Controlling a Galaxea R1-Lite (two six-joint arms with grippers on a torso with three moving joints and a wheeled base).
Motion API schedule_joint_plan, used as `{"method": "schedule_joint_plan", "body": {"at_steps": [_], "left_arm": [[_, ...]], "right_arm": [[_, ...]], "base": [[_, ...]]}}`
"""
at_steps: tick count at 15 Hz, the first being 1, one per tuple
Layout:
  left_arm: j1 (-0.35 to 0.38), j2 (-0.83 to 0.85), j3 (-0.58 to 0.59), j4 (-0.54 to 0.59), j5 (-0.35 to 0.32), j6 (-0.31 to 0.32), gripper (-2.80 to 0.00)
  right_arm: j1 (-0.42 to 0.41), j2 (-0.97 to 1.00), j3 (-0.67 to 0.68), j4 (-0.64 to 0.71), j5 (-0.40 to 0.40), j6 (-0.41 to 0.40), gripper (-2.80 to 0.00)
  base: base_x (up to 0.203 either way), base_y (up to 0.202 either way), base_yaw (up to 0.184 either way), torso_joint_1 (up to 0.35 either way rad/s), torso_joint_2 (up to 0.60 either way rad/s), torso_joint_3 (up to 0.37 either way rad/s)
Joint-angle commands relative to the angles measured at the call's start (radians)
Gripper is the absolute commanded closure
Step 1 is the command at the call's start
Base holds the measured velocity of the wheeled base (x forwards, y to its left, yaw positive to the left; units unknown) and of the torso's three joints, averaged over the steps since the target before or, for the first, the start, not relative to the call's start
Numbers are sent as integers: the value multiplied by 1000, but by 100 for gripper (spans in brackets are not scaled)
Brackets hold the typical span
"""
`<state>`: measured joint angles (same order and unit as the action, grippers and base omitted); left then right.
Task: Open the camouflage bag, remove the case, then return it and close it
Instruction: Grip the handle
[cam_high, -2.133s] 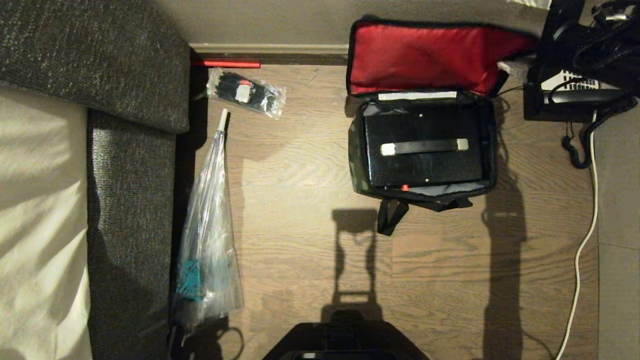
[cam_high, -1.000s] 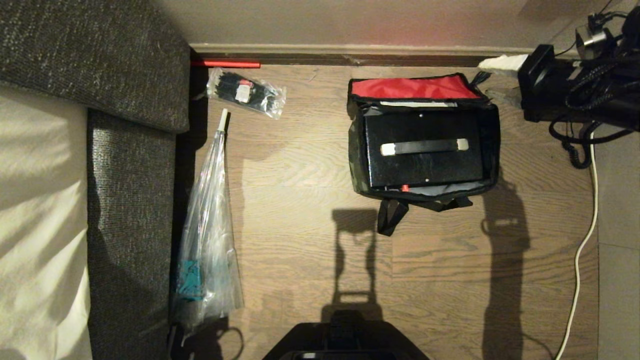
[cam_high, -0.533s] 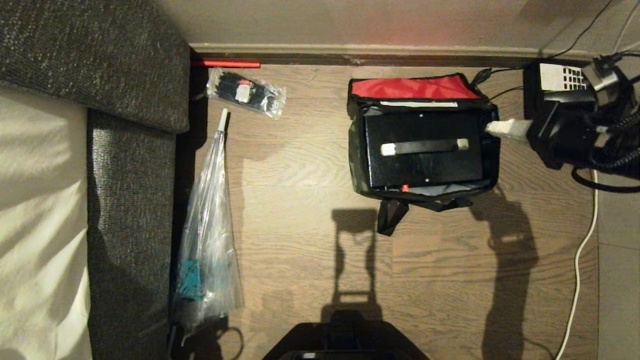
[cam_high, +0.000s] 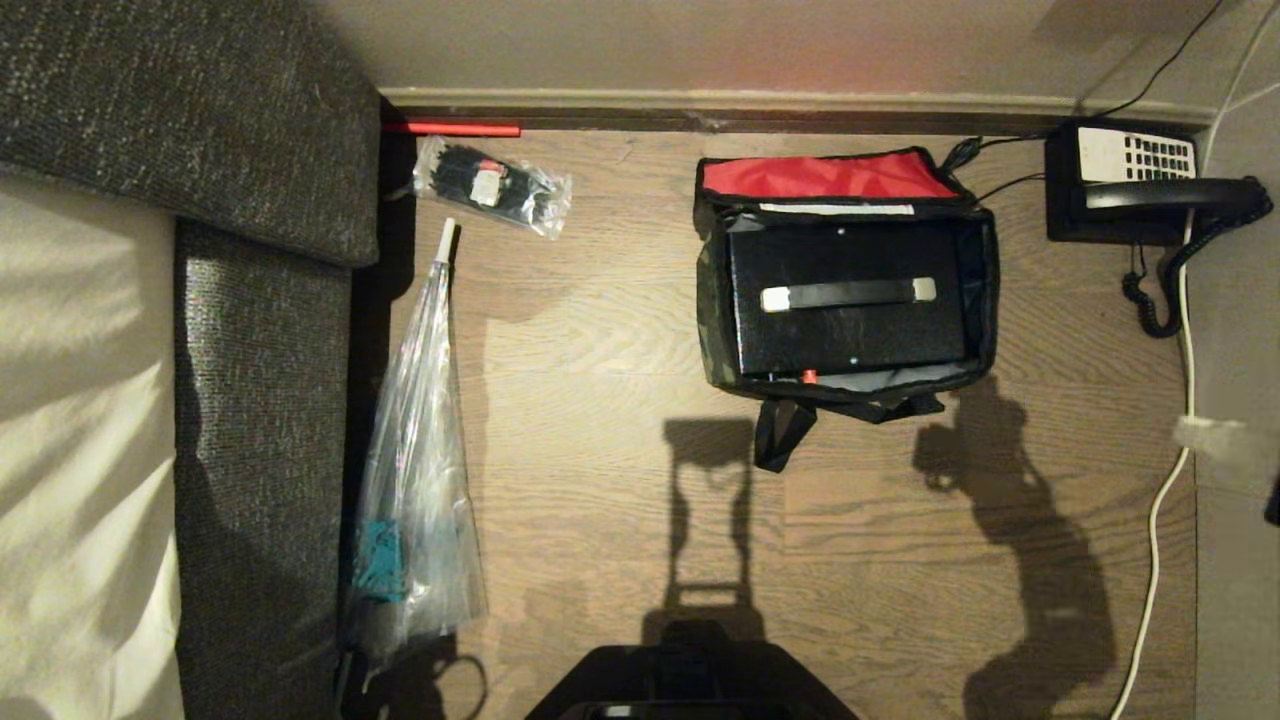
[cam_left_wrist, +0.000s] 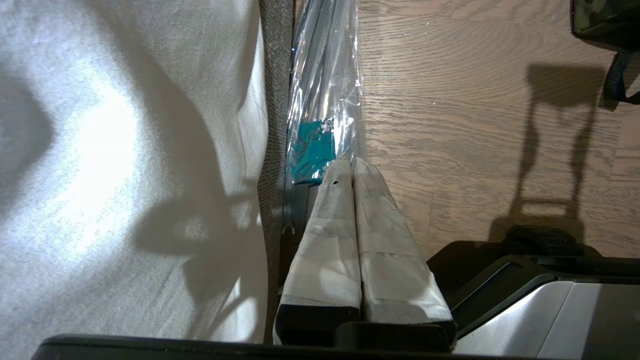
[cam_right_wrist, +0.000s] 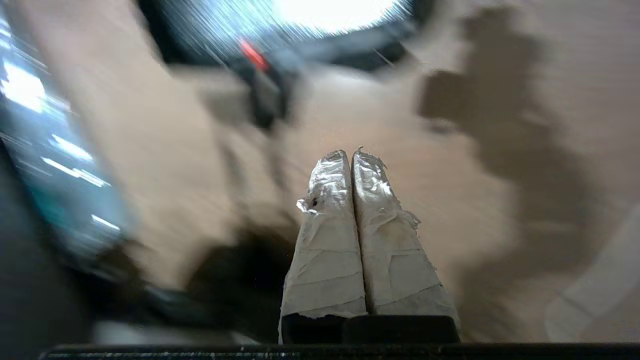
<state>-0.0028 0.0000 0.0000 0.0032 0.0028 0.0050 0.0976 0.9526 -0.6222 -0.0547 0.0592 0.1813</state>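
Observation:
The camouflage bag (cam_high: 708, 300) stands open on the wood floor, its red-lined lid (cam_high: 825, 177) folded back toward the wall. The black case (cam_high: 800, 335) sits inside it, with a dark bar (cam_high: 848, 293) on top, whitish at its ends. My right gripper (cam_high: 1190, 434) hangs at the right edge of the head view, to the right of the bag and nearer me, apart from it. Its taped fingers (cam_right_wrist: 351, 152) are shut on nothing. My left gripper (cam_left_wrist: 351, 161) is parked by the sofa, shut and empty. A corner of the bag (cam_left_wrist: 600, 15) shows in the left wrist view.
A black desk telephone (cam_high: 1120, 185) sits right of the bag, and a white cable (cam_high: 1160, 520) runs down the right side. A sofa (cam_high: 260, 400) fills the left. A clear plastic sleeve (cam_high: 420, 480) and a packet of black ties (cam_high: 495, 185) lie beside it.
The red lid stood upright two seconds ago and now lies folded back. My right gripper has shut and swung from the back right corner toward me along the right edge.

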Motion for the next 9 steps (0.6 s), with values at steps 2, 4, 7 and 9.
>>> {"method": "schedule_joint_plan", "body": {"at_steps": [2,4,7,9], "left_arm": [[0,0,2,0,0,0,0],[0,0,2,0,0,0,0],[0,0,1,0,0,0,0],[0,0,2,0,0,0,0]], "right_arm": [[-9,-234,43,157,-47,-101,0],[-10,-279,90,168,-10,-99,0],[-9,-298,17,273,72,6,0],[-9,-252,-50,332,109,85,0]], "base": [[0,0,0,0,0,0],[0,0,0,0,0,0],[0,0,0,0,0,0],[0,0,0,0,0,0]]}}
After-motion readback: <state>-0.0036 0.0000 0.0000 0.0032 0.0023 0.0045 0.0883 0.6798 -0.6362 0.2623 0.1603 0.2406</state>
